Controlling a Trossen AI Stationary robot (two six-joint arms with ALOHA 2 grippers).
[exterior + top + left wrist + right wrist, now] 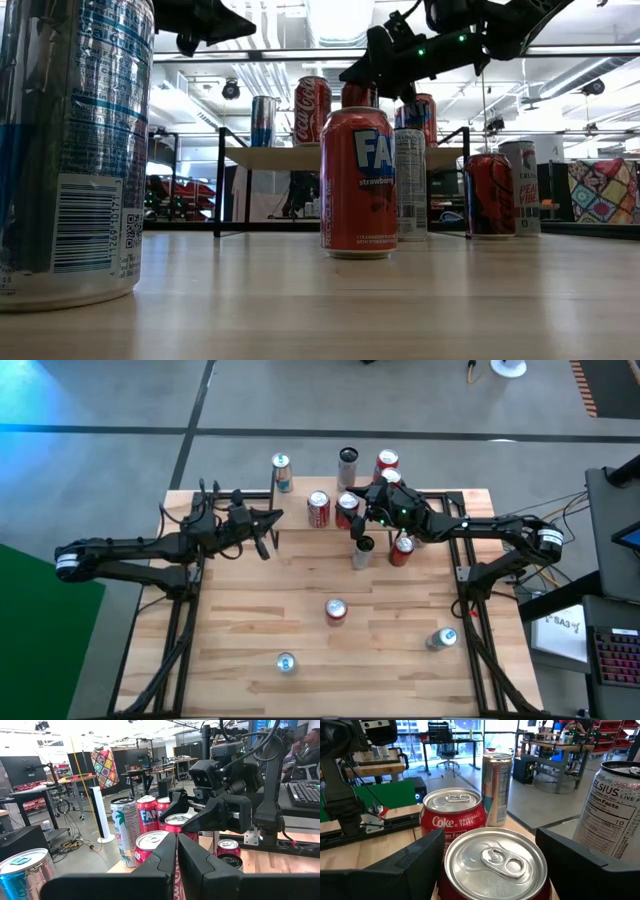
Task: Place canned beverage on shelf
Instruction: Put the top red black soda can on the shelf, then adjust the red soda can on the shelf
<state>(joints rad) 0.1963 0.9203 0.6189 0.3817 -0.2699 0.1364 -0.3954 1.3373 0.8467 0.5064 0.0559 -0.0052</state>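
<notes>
Right gripper [352,520] straddles red can [495,865] on shelf [290,157], fingers wide and clear of it; left gripper [262,532] shut, idle; withdrawal could clip neighbouring Coke can [452,815], toppling it

My right end effector [352,512] hovers with fingers [415,865] spread wide; my left end effector [268,532] waits closed, arm extended inward.
</notes>
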